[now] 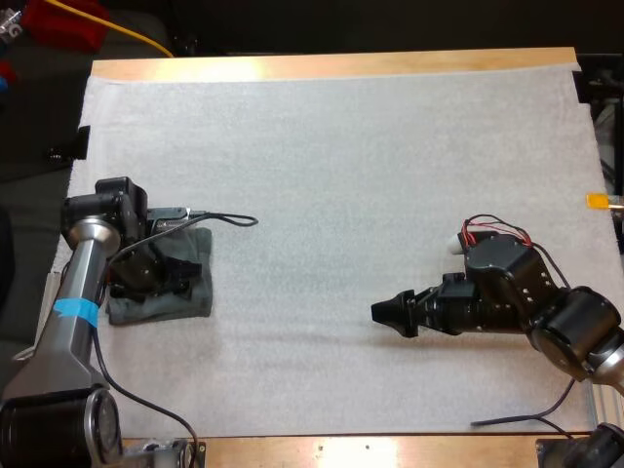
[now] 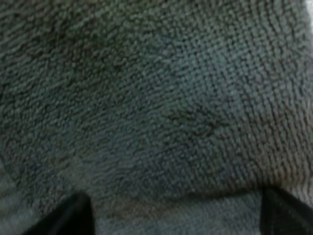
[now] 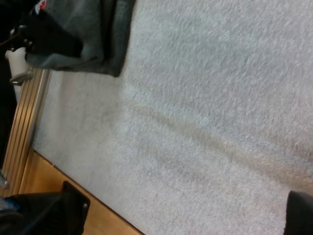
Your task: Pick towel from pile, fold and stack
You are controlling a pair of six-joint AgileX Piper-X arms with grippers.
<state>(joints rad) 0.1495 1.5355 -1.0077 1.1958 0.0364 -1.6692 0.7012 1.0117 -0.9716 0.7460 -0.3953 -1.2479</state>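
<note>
Left jaws spread, nose-down on folded towel (image 1: 161,304). Right jaws spread, empty, rolled sideways, high over mat (image 1: 341,175), aimed at towel, well apart.

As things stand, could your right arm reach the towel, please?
Probably not cleanly: bare mat leaves the path free, but the left gripper sits right on the towel, covering much of it.

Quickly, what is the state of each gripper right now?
Left gripper: open, over the towel.
Right gripper: open, holding nothing, above the mat.
</note>
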